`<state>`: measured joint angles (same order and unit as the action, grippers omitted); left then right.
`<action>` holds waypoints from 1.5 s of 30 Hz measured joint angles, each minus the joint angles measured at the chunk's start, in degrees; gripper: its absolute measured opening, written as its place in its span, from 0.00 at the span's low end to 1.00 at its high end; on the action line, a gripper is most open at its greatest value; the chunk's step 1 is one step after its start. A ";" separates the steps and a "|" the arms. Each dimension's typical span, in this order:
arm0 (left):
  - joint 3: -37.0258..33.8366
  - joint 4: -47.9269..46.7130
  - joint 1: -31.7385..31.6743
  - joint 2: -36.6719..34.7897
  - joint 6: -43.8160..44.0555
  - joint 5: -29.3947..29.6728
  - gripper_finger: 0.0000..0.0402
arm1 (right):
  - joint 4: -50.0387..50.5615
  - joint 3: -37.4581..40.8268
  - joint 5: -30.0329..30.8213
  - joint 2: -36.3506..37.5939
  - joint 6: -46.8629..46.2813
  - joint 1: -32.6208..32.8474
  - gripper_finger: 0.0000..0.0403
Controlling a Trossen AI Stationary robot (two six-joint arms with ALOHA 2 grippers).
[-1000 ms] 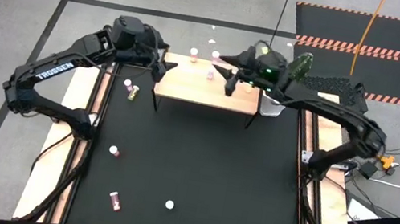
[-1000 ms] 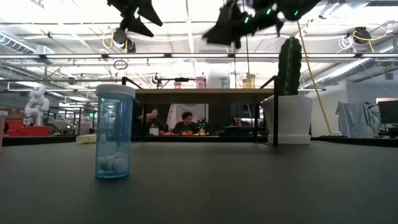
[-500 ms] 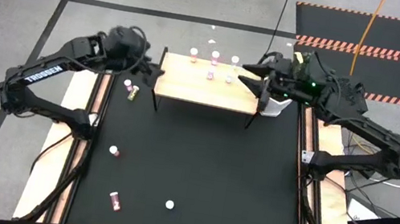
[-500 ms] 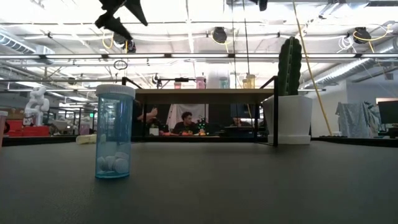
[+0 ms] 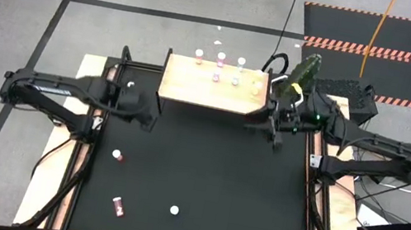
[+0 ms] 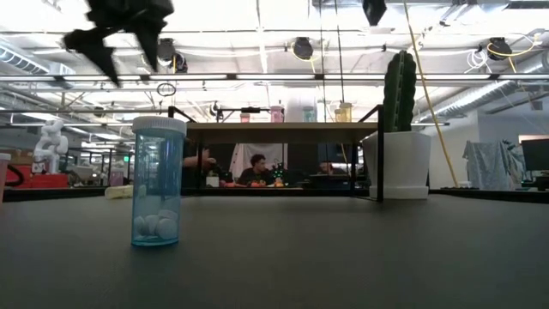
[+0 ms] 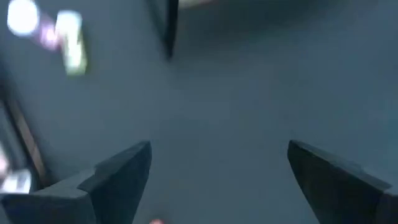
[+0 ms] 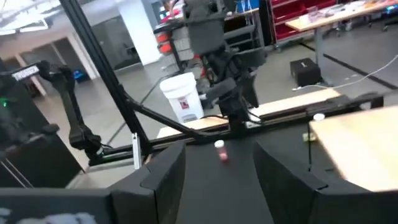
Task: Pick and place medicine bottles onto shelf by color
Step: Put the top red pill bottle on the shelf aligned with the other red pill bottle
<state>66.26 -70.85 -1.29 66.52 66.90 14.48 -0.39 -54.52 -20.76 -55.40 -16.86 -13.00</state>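
Note:
The light-wood shelf (image 5: 211,88) stands at the table's far side with several small bottles on it, a pink one (image 5: 218,74) among them; they also show in the low view (image 6: 277,112). My left gripper (image 5: 146,112) is open and empty over the mat, before the shelf's left front leg. In its wrist view (image 7: 217,180) a yellow-olive bottle (image 7: 71,43) and a pink one (image 7: 25,18) lie on the mat. My right gripper (image 5: 264,123) is open and empty by the shelf's right front corner. Its wrist view (image 8: 224,180) shows a pink bottle (image 8: 219,151) standing on the mat.
A pink bottle (image 5: 117,154) stands at the left. Another pink one (image 5: 118,206) lies near the front edge. A teal bottle (image 5: 174,209) stands upright there, close to the low camera (image 6: 159,182). A white pot with a cactus (image 5: 303,71) stands right of the shelf.
My left gripper has left the shelf's far left corner and come down toward the table's near edge, to the mat before the shelf's left leg. My right gripper has drawn off the shelf toward the right, then toward the near edge past the shelf's right front corner.

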 joint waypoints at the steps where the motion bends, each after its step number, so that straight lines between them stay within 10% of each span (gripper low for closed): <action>1: -1.14 -1.04 2.19 0.00 3.16 -0.24 0.94 | -1.58 1.71 1.09 0.63 -1.12 1.10 0.46; 9: -10.01 -1.90 14.27 -0.02 20.07 -7.01 0.94 | -20.24 13.03 6.14 2.59 -9.34 7.19 0.42; 20: -11.36 -2.01 22.02 -0.02 25.40 -6.95 0.94 | -20.93 12.78 7.45 -4.92 -14.13 11.82 0.41; 31: -12.98 -2.28 35.67 -0.02 36.09 -4.33 0.92 | -22.56 1.20 14.44 -19.76 -13.28 19.04 0.41; 45: -26.04 6.45 39.73 -0.04 30.77 -4.85 0.64 | -22.99 -13.64 34.20 -31.35 -15.03 29.18 0.41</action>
<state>40.22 -64.40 38.44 66.48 97.68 9.63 -23.38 -68.17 13.44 -86.76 -31.89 16.18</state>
